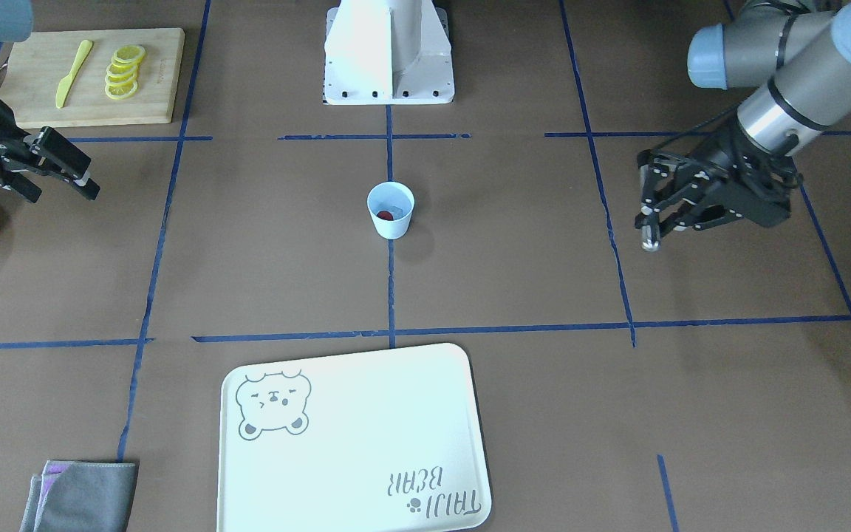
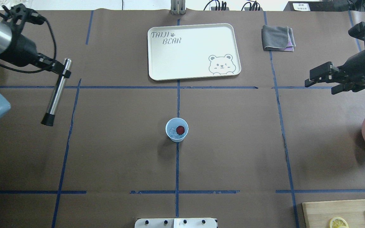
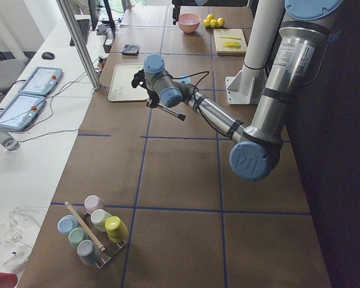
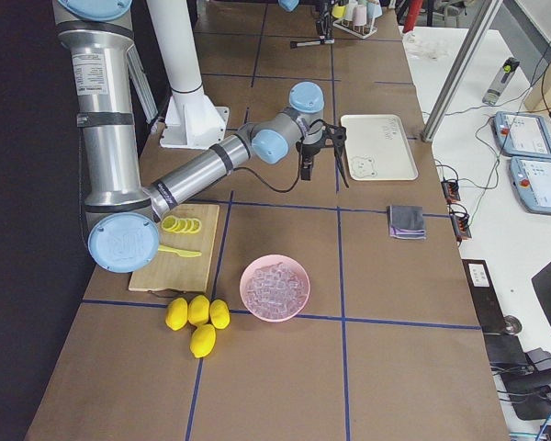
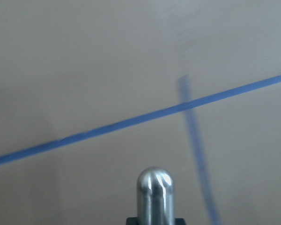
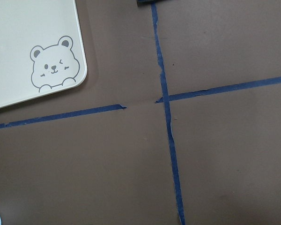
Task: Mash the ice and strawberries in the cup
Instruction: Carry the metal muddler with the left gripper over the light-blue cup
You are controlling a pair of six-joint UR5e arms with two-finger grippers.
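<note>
Since left end effector (image 2: 64,68) clamps the muddler (image 2: 56,93) | right end effector (image 2: 321,86) spread, empty | we should centre it upright over cup (image 2: 171,124), crush strawberry (image 2: 180,129) and ice (image 2: 172,132) slowly.

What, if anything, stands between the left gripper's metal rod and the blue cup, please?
Nothing visible: only bare table lies between the left gripper, shut on the metal rod, and the cup. The tray sits off that line.
</note>
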